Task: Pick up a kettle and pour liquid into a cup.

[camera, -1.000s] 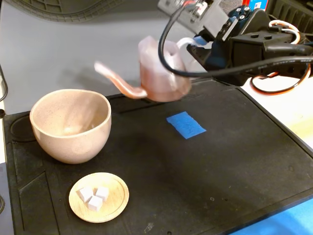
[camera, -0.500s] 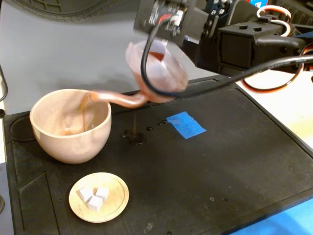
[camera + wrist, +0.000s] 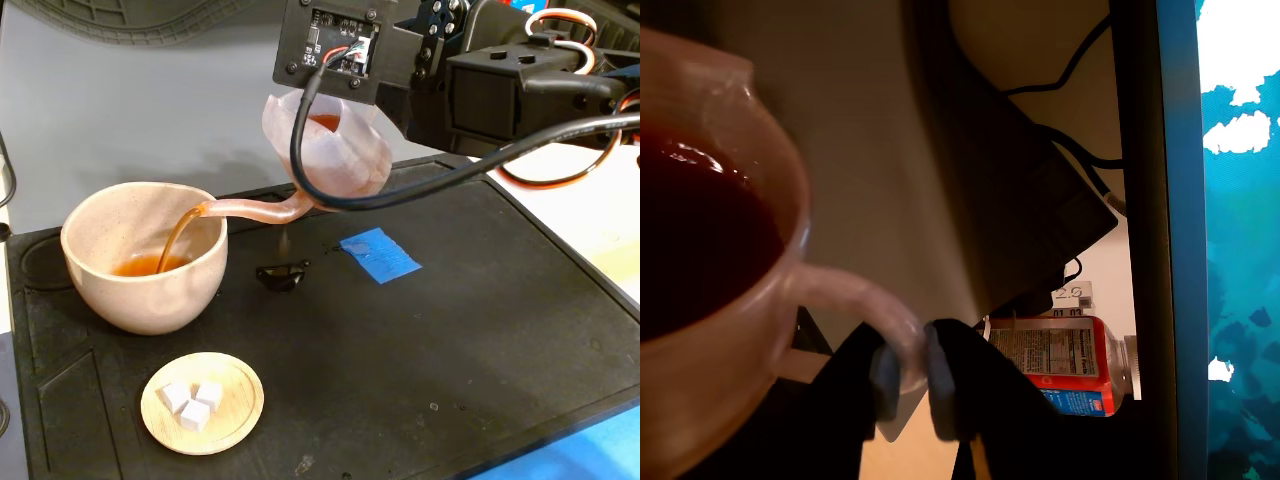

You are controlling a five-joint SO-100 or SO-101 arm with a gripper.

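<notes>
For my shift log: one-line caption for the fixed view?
Gripper tilts kettle, liquid streaming into cup; small spill on mat.

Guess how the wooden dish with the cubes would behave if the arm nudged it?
The wooden dish looks thin and shallow, so probably light; it would likely slide on the black mat rather than tip. Its low rim may not hold the loose white cubes, which could shift or hop out.

Black rubbery work mat [image 3: 480, 340] on a pale table [image 3: 120, 110]. On the mat: beige speckled ceramic cup [image 3: 145, 260] at left, small round wooden dish [image 3: 240, 405] with 3 white cubes [image 3: 192, 402] near it, blue tape patch [image 3: 378, 254], small dark spilled puddle [image 3: 281, 274].
</notes>
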